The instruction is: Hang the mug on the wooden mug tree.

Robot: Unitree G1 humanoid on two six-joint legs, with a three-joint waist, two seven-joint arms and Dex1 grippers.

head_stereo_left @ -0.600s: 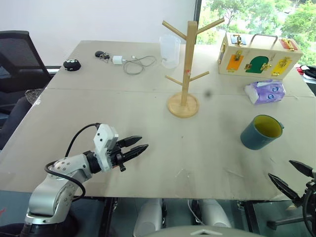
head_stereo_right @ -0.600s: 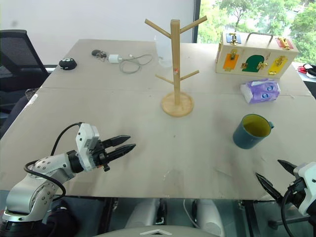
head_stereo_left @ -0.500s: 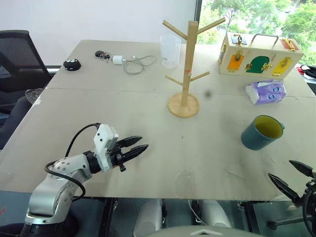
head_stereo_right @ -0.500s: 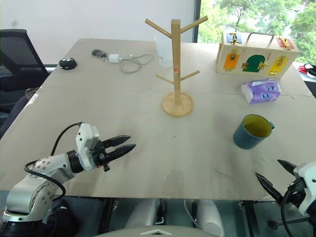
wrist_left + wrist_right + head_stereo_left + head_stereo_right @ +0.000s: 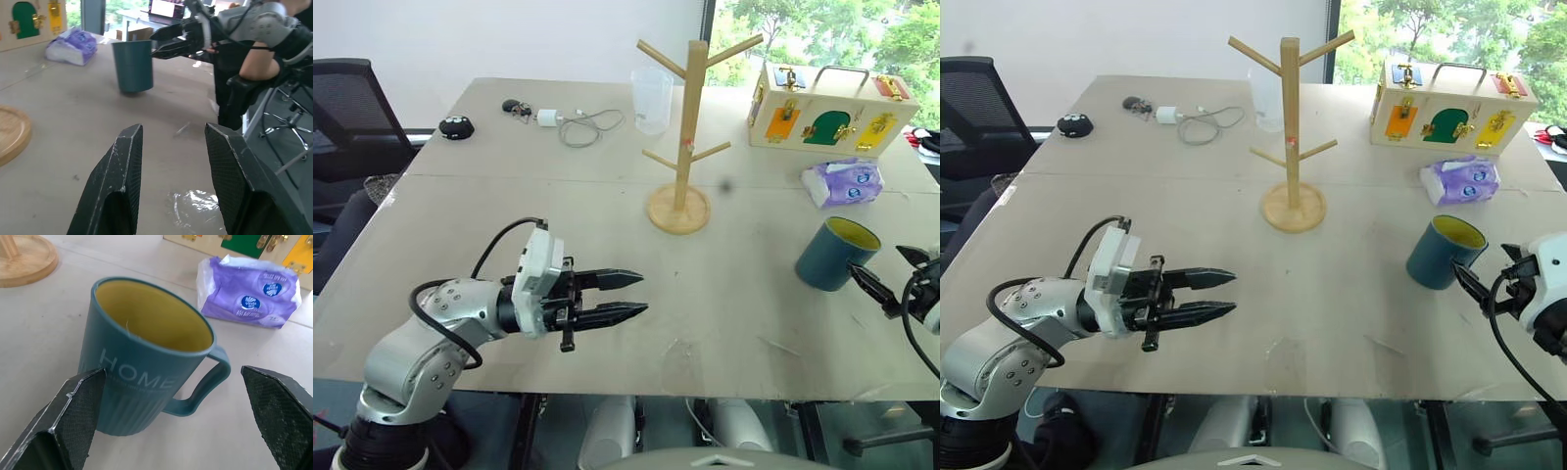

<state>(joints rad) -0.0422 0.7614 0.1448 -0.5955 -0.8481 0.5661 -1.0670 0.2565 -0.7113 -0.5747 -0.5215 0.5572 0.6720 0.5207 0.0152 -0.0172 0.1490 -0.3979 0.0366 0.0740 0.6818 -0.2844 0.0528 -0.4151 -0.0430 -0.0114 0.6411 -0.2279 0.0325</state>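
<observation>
Table: pale, matt tabletop [image 5: 607, 206] is filling the scene, with a white wall behind it and a window [image 5: 822, 29] showing green trees at the far right.
Mug: teal-blue cylindrical mug with a yellow inside [image 5: 832, 257] is tilted on the table near its right edge, mouth leaning toward the far right, with its side handle pointing to the right. White lettering reading HOME is showing on its wall in the right wrist view.
Mug tree: tall light-wood mug tree [image 5: 683, 147] is standing on its round base at the middle of the table, well apart from the mug, its angled pegs all bare and a small red mark showing on the post.
Right gripper: right gripper [image 5: 875, 262] is hovering just beside the mug on the handle side, its two black fingers spread wide. Whether one is touching the wall I cannot tell.
Left gripper: left gripper [image 5: 644, 294] is hanging over the near left part of the table, pointing level toward the right, its fingers standing a little apart and gripping nothing.
Far side: clear plastic cup [image 5: 651, 98] is standing behind the mug tree, a wooden box with coloured latched doors [image 5: 827, 108] is sitting at the far right, and a purple tissue pack [image 5: 842, 182] is lying in front of that box.
Far left: white charger with a coiled cable [image 5: 573, 122] is lying near a small black round object [image 5: 456, 127].
</observation>
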